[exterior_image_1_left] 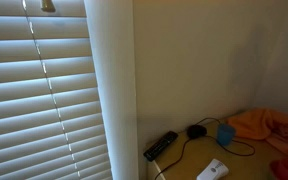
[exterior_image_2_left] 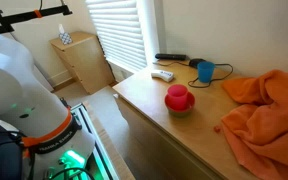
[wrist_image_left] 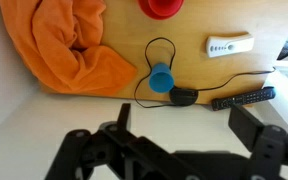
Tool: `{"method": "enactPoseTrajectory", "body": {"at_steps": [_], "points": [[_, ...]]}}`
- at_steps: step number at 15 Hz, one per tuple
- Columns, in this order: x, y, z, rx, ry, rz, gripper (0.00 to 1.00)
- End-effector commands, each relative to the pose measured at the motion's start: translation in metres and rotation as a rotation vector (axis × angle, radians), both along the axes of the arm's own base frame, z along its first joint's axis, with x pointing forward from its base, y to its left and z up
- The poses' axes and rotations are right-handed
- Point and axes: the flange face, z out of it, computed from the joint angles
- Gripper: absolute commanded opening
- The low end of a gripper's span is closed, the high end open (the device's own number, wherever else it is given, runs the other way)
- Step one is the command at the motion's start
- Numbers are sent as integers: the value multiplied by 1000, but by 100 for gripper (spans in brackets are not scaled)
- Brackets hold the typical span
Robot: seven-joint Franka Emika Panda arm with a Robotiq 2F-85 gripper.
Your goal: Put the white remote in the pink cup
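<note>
White remote [wrist_image_left: 229, 46]: lies flat on the worktop [wrist_image_left: 259, 18], well ahead of the end effector [wrist_image_left: 181, 118], which hangs high with fingers spread wide and nothing between them. Pink cup [wrist_image_left: 162, 8] stands further ahead.

Risks:
- The flat body offers little to pinch and may skid.
- Black remote [wrist_image_left: 244, 98] and blue cup [wrist_image_left: 161, 78] lie nearer the end effector and could be knocked on descent.
- The cup may tip on insertion.

Wrist view crops the cup. Neither exterior view shows the end effector.

a white, rounded arm [exterior_image_2_left: 6, 75] is seen with an orange band [exterior_image_2_left: 50, 133] and a green light [exterior_image_2_left: 69, 160] below it, and a black gripper [wrist_image_left: 184, 120] with blocky fingers [wrist_image_left: 252, 128] is shown.
</note>
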Motion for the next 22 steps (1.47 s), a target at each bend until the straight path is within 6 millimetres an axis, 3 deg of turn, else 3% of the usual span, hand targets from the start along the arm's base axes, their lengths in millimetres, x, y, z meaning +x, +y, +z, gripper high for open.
{"method": "enactPoseTrajectory", "body": {"at_steps": [1, 5, 9, 12, 16, 17, 18, 20, 22], "points": [[0, 0, 1, 0, 1, 0, 100], [7, 4, -5, 5, 51, -69, 100], [34, 48, -82, 8, 193, -236, 100], [50, 80, -158, -23, 259, -373, 100], [50, 108, -242, -111, 370, -538, 100], [49, 112, -251, -146, 415, -569, 100], [51, 107, -236, -90, 377, -509, 100], [51, 113, -255, -118, 411, -543, 100], [52, 110, -250, -48, 414, -637, 100]]}}
